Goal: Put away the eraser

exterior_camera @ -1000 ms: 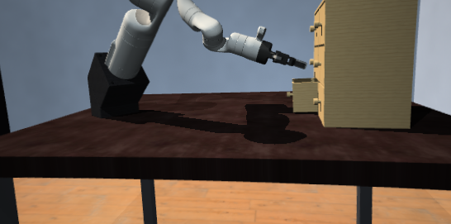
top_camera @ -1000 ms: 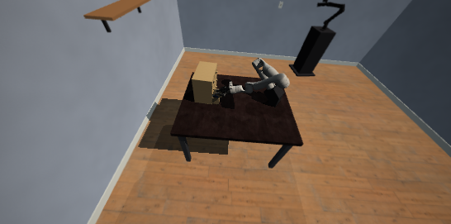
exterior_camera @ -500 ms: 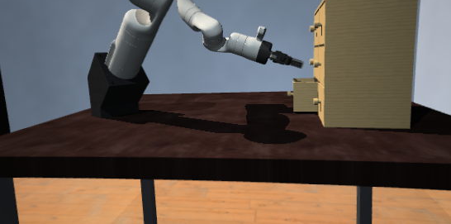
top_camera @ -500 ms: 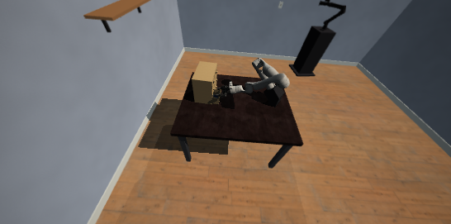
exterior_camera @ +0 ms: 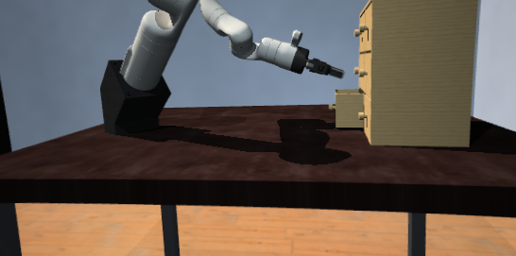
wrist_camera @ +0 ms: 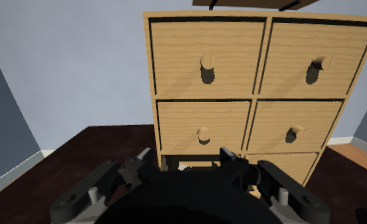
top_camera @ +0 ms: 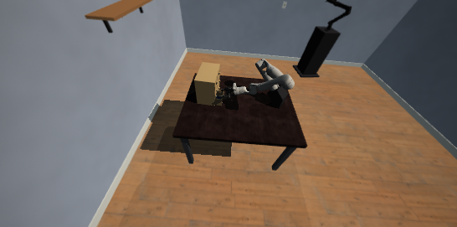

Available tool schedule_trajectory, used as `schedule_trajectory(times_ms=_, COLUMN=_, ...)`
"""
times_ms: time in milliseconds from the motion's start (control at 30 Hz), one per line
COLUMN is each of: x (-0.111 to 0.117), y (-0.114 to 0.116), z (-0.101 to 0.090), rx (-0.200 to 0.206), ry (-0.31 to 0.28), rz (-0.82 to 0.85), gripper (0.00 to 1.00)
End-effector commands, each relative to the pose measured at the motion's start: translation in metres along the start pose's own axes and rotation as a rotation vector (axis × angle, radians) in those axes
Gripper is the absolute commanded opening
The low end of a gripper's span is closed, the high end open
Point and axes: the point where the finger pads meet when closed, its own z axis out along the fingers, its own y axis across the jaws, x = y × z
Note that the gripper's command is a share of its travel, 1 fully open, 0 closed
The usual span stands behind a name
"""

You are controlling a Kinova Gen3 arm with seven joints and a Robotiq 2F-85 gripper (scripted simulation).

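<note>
The arm [exterior_camera: 165, 36] reaches out from its black base [exterior_camera: 113, 107] across the dark table [exterior_camera: 189, 163], and the gripper [exterior_camera: 331, 70] hangs in the air just short of the chest [exterior_camera: 421, 69], level with the middle row of drawers. Its fingers are spread as wide as they go, splayed to either side at the bottom of the wrist view, and there's nothing between them. Straight ahead the chest front shows two columns of drawers: the top pair and the middle pair sit flush, each with a round knob [wrist_camera: 207, 64]. Down at the bottom, one drawer [exterior_camera: 349, 108] stands pulled out from the front, plainly jutting toward the arm in the side view, directly below the gripper and level. The gripper body blocks part of the wrist camera's look into that drawer; something white shows inside, but what it is can't be told. And the eraser? No view shows it clearly; it could be in the open drawer, but that can't be told from here. From above, the chest [top_camera: 207, 83] sits near the table's far left corner, close to the wall, the arm stretched toward it.
</note>
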Motion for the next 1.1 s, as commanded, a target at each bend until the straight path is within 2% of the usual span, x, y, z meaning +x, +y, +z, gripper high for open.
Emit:
schedule_trajectory(times_ms=0, x=0.001, y=-0.003, z=-0.005, rx=0.007, ry=0.005, rz=-0.001, gripper=1.00)
schedule_trajectory(times_ms=167, x=-0.001, y=-0.003, z=-0.011, rx=0.007, ry=0.005, rz=-0.001, gripper=1.00)
schedule_trajectory(times_ms=600, x=-0.011, y=-0.002, z=-0.046, rx=0.007, ry=0.005, rz=-0.001, gripper=1.00)
schedule_trajectory(times_ms=667, x=-0.011, y=-0.002, z=-0.046, rx=0.007, ry=0.005, rz=-0.001, gripper=1.00)
schedule_trajectory(times_ms=1067, x=-0.019, y=-0.002, z=-0.074, rx=0.007, ry=0.005, rz=-0.001, gripper=1.00)
